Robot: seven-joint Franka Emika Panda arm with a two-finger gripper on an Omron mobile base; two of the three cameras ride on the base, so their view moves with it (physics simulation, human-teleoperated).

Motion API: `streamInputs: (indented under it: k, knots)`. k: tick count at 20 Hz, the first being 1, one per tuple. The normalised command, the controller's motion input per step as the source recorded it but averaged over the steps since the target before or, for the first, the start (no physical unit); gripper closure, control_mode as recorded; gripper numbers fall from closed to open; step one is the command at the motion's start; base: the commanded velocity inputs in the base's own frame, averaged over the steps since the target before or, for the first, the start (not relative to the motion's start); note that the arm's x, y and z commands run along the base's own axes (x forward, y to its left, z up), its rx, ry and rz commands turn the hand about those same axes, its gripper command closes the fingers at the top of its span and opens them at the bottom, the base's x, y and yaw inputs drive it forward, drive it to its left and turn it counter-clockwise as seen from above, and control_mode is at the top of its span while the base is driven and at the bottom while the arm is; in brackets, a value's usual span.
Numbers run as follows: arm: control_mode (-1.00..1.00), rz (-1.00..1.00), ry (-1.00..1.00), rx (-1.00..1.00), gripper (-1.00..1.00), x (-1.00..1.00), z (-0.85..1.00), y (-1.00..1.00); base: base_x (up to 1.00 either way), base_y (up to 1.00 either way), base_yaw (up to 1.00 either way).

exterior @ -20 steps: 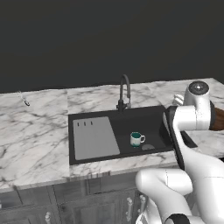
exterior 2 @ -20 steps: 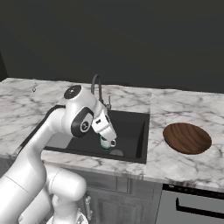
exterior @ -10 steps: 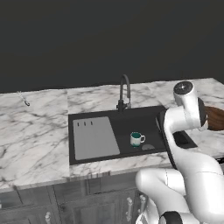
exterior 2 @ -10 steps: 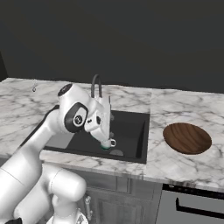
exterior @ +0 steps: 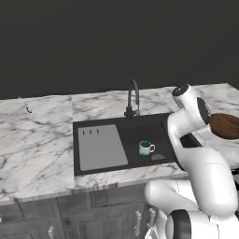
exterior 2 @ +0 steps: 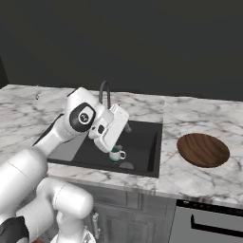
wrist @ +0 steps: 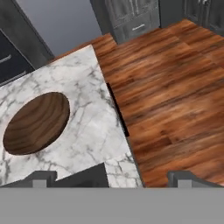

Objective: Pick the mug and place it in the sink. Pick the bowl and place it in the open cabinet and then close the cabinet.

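Sink (exterior: 100, 149) is the landmark in the left base view: its black basin is sitting sunk in the marble counter (exterior: 37, 140), with the grey drainboard panel filling its left part and the dark arched faucet (exterior: 132, 98) rising at its back rim. The mug (exterior: 145, 148) is standing upright on the basin floor, right of the drainboard, its handle pointing right and its teal mouth facing up. The white arm is rising across the sink's right end and hiding little of the bowl (exterior: 226, 126), of which a large brown part is showing to the right, cut off by the picture's edge.

Seen from the right base view, the bowl (exterior 2: 203, 150) is lying whole and open-side up on the counter, well apart from the sink's (exterior 2: 142, 142) right rim. The arm's wrist is hanging over the basin and covering part of the mug (exterior 2: 116, 154), whose handle is sticking out to the right.

Looking along the hand, the pincer (wrist: 107, 177) is standing spread wide with nothing between its tips. The bowl (wrist: 36, 122) is showing as a wide brown oval on the counter (wrist: 94, 127), and beyond the counter's edge wooden floor (wrist: 175, 96) is stretching toward grey lower cabinets (wrist: 131, 19).
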Motion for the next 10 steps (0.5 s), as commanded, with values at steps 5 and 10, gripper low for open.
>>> streamInputs:
  k: [5, 10]
  knots:
    - [-1.00, -0.30, -0.10, 0.00, -1.00, 0.00, 0.00, -0.09, 0.00, 0.00, 0.00]
    - [-1.00, -0.07, -0.19, 0.01, -1.00, 0.00, 0.00, -0.13, 0.00, 0.00, 0.00]
